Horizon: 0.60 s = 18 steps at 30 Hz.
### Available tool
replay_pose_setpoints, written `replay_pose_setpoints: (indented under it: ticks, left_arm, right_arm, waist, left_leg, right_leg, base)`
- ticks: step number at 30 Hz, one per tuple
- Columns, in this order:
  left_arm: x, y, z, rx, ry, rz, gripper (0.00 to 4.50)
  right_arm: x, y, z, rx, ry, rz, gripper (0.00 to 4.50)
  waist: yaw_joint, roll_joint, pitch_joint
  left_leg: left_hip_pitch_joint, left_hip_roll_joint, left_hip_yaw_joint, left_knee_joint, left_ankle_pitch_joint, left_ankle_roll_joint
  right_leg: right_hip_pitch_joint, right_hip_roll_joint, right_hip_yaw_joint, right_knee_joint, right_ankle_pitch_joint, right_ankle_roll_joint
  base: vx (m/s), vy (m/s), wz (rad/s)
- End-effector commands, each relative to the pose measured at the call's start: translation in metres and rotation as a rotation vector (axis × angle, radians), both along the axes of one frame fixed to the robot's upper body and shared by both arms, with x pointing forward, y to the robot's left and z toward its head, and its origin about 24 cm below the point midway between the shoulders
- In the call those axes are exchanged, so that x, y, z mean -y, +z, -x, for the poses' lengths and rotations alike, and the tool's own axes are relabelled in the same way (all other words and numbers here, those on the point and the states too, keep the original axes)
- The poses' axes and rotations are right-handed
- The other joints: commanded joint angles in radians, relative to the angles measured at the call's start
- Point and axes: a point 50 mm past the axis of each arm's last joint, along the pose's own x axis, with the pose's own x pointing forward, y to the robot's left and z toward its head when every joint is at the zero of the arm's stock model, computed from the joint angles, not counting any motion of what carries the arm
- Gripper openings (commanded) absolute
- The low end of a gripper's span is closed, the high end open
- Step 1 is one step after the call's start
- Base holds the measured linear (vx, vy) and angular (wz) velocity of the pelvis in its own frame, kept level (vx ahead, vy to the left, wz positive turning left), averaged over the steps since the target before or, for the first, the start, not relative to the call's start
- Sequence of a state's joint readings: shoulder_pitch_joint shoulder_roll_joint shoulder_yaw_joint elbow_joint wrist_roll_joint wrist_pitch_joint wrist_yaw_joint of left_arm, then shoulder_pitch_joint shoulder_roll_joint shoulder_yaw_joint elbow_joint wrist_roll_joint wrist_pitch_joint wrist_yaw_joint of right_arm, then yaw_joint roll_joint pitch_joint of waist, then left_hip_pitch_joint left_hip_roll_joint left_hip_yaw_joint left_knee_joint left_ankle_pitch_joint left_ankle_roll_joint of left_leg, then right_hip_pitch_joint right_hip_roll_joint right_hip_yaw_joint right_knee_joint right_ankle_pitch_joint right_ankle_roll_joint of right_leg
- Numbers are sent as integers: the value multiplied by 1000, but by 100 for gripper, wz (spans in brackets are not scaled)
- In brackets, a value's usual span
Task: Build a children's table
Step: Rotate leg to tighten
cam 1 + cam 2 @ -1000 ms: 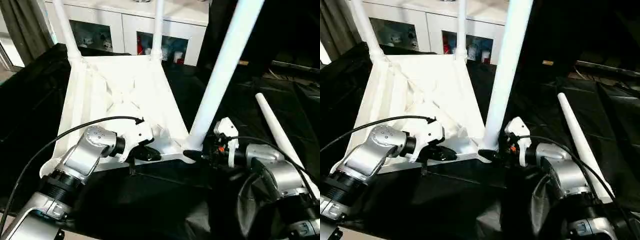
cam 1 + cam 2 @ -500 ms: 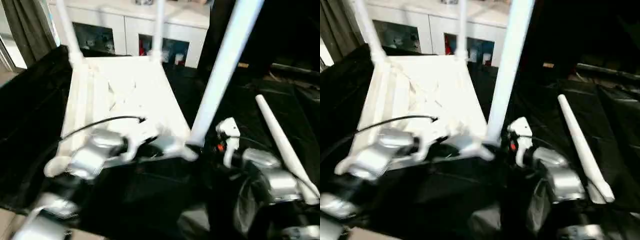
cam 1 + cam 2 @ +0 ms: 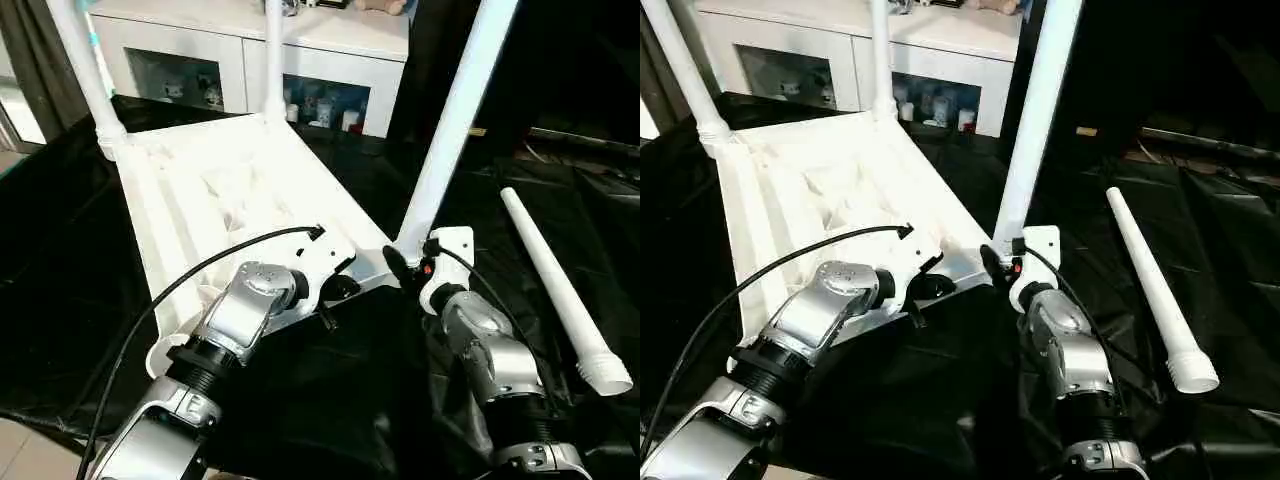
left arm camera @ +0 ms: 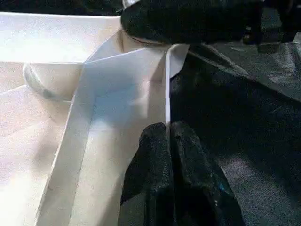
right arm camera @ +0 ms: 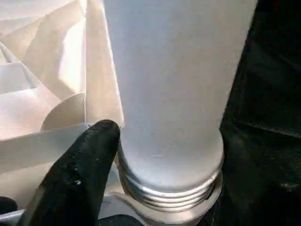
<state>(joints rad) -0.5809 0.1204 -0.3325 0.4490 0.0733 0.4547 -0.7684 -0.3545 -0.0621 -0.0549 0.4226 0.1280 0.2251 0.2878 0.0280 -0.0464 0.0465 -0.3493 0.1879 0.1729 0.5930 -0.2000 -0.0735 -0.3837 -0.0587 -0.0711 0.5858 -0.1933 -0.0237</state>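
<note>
The white tabletop [image 3: 220,190] lies underside up on the black cloth, ribs showing. Two legs stand in its far corner sockets [image 3: 85,70] [image 3: 272,60]. A third leg [image 3: 450,120] stands in the near right socket. A fourth leg [image 3: 555,280] lies loose on the cloth to the right. My left gripper [image 3: 335,290] is shut on the tabletop's thin near rim [image 4: 165,84]. My right gripper [image 3: 398,262] is partly open against the third leg's threaded base [image 5: 169,183]. One of its fingers [image 5: 89,160] presses the leg's side; the other is hidden behind it.
The black-draped work table [image 3: 60,250] reaches out on both sides of the tabletop. A white cabinet with glass doors [image 3: 200,60] stands behind it. A black cable [image 3: 210,260] arcs over my left forearm.
The tabletop has swung round, its near right corner now farther from me. Both grippers went with it, the left one keeping its hold. The loose leg has stayed put.
</note>
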Motion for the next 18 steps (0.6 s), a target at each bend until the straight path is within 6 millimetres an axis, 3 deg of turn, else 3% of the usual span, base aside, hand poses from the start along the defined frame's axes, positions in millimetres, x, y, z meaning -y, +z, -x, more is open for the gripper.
replay_pose_setpoints:
  ticks: [1,9,10,16,18]
  left_arm:
    - [9,2,4,6,-80,2,0]
    - [-32,5,11,-35,-246,-12,0]
    - [-34,5,12,-44,-260,-13,0]
    - [-47,5,24,-99,-382,-14,0]
    - [-48,5,24,-102,-388,-17,0]
  right_arm:
    - [-21,-7,7,-48,177,-28,345]
    - [24,17,20,-10,565,24,345]
    - [26,18,21,-13,580,17,345]
    - [32,23,22,-36,689,53,345]
    - [33,23,22,-40,703,54,345]
  waist:
    - [-3,9,-45]
    - [9,5,-53]
    - [8,5,-53]
    - [10,12,-58]
    - [10,12,-57]
  left_leg:
    - [6,46,-23,-89,-311,13]
    - [-2,46,-10,-75,-178,72]
    - [-9,47,-12,-75,-157,81]
    - [0,54,-9,-70,-79,96]
    - [2,53,-8,-70,-97,95]
  right_leg:
    - [25,-89,52,-92,-392,-120]
    - [39,-89,58,-71,-227,-189]
    - [44,-89,57,-64,-205,-199]
    - [42,-84,55,-41,-33,-269]
    - [41,-85,56,-43,-47,-272]
  base:
    - [0,0,0]
    - [0,0,0]
    - [0,0,0]
    - [0,0,0]
    - [0,0,0]
